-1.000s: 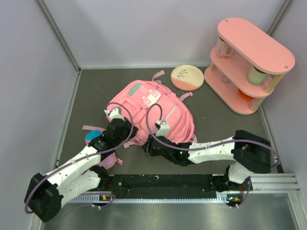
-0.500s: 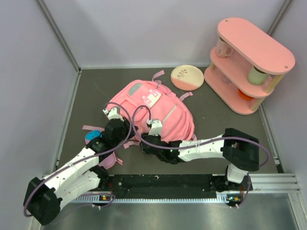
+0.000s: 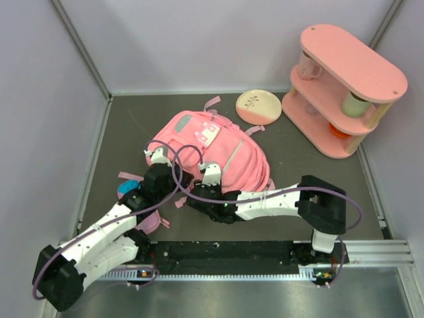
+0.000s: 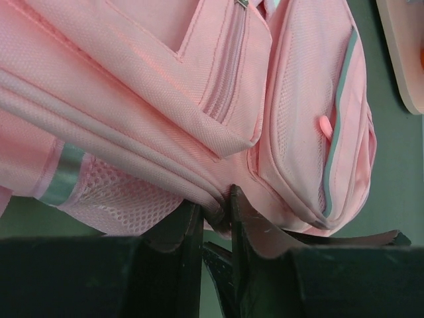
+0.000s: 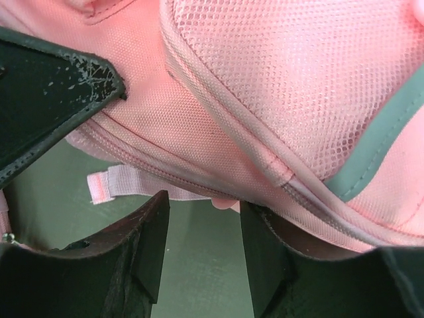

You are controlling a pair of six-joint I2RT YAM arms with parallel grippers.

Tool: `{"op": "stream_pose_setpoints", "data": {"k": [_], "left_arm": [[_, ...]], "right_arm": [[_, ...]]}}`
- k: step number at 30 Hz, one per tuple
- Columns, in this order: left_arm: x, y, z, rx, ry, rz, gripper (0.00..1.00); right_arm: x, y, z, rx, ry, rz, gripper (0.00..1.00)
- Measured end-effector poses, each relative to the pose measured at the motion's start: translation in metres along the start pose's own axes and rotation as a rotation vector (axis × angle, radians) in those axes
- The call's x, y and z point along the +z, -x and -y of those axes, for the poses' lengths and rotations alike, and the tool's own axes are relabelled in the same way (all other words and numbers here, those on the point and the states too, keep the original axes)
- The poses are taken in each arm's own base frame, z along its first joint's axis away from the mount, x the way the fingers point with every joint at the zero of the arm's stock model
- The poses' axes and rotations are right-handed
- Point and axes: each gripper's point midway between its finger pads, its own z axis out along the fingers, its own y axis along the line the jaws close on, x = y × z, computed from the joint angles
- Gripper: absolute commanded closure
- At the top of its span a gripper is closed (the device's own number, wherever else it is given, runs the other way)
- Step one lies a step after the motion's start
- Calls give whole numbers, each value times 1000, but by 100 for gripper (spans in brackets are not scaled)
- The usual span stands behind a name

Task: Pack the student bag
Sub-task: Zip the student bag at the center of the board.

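The pink student bag (image 3: pixel 212 149) lies on the dark table, front pockets up, with a white-and-mint patch and a grey stripe. My left gripper (image 3: pixel 161 173) is at its near left edge, shut on a fold of the bag's lower seam (image 4: pixel 218 202). My right gripper (image 3: pixel 202 191) sits just right of it at the bag's near edge, open, its jaws under the zipped seam (image 5: pixel 199 179) with a small pink pull tab (image 5: pixel 225 203) between them, gripping nothing. The other gripper's black finger (image 5: pixel 53 86) shows in the right wrist view.
A small blue and pink thing (image 3: pixel 129 189) lies left of the bag under my left arm. A round pink plate (image 3: pixel 259 106) lies behind the bag. A pink two-tier shelf (image 3: pixel 344 89) with cups stands at the back right. Grey walls close the sides.
My right gripper has moved left along the bag's near edge toward the left gripper. The bag has shifted slightly away and bunched up. The left gripper keeps its hold.
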Motion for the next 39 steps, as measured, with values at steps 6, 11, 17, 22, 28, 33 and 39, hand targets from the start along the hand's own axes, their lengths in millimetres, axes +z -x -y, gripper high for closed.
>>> {"op": "stream_pose_setpoints", "data": {"k": [6,11,17,22,28,33,39], "left_arm": [[-2,-6,8,7,-44,-35,50],[-6,-12,16,25,-85,-66,41],[2,-21,15,30,-83,-105,32],[9,-30,15,29,-86,-142,29],[13,-24,23,26,-117,-120,27],[15,-22,25,25,-126,-110,26],[16,-24,24,25,-123,-114,27]], "right_arm": [[-1,9,19,-37,-87,58,51],[-3,25,54,-82,-189,115,50],[2,38,78,-62,-226,124,51],[6,32,86,-27,-205,93,51],[12,22,88,31,-181,54,57],[15,19,90,63,-171,31,64],[15,16,90,59,-166,13,75]]}}
